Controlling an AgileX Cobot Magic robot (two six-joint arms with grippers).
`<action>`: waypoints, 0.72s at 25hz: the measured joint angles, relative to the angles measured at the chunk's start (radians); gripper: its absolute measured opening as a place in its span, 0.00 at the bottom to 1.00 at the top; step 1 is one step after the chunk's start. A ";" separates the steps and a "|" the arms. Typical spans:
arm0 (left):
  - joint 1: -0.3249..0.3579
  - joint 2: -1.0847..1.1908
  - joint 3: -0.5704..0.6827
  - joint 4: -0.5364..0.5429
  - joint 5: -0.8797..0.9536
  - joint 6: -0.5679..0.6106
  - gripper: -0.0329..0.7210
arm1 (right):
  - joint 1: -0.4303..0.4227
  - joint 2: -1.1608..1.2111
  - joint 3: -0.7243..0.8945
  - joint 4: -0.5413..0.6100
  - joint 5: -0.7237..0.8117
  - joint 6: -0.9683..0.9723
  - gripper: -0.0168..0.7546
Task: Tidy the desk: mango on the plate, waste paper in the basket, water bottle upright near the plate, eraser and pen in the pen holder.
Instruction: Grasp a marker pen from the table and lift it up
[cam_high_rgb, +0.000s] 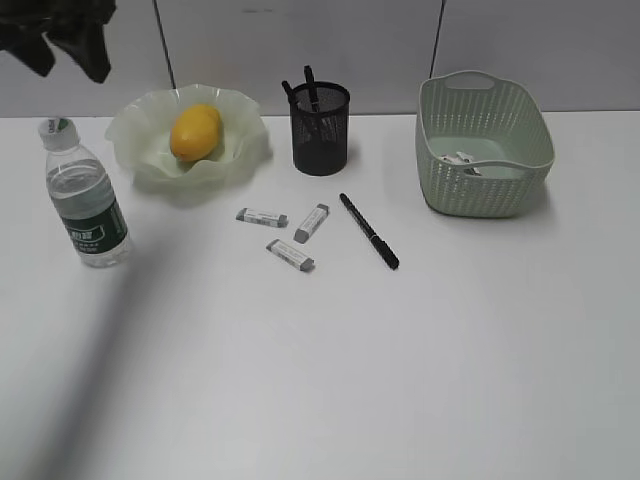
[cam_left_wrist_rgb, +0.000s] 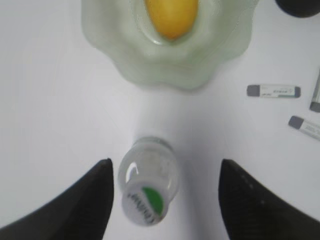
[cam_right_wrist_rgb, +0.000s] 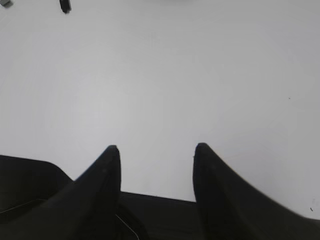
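The water bottle (cam_high_rgb: 85, 195) stands upright on the desk (cam_high_rgb: 400, 350), left of the plate (cam_high_rgb: 130, 130). The mango (cam_high_rgb: 195, 132) lies in the plate. The waste paper (cam_high_rgb: 462, 160) lies in the basket (cam_high_rgb: 485, 180). A black pen (cam_high_rgb: 368, 231) and three erasers (cam_high_rgb: 262, 216), (cam_high_rgb: 311, 222), (cam_high_rgb: 290, 255) lie on the desk in front of the pen holder (cam_high_rgb: 320, 128), which holds pens. My left gripper (cam_left_wrist_rgb: 166, 165) is open, high above the bottle cap (cam_left_wrist_rgb: 145, 205), touching nothing; it shows at the exterior view's top left (cam_high_rgb: 60, 40). My right gripper (cam_right_wrist_rgb: 156, 147) is open and empty over bare desk.
The left wrist view shows the plate rim (cam_left_wrist_rgb: 165, 75), the mango (cam_left_wrist_rgb: 171, 17) and erasers (cam_left_wrist_rgb: 273, 91), (cam_left_wrist_rgb: 305, 126) to the right. The pen's end (cam_right_wrist_rgb: 65, 6) shows at the top of the right wrist view. A grey wall runs behind the desk.
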 joint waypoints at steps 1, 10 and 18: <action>0.015 -0.021 0.035 0.000 0.000 0.006 0.71 | 0.007 0.025 -0.007 0.000 -0.008 0.000 0.52; 0.127 -0.306 0.329 0.008 0.000 0.030 0.71 | 0.114 0.349 -0.136 0.000 -0.040 -0.027 0.52; 0.159 -0.638 0.640 0.008 -0.022 0.041 0.71 | 0.120 0.676 -0.328 0.103 -0.045 -0.092 0.52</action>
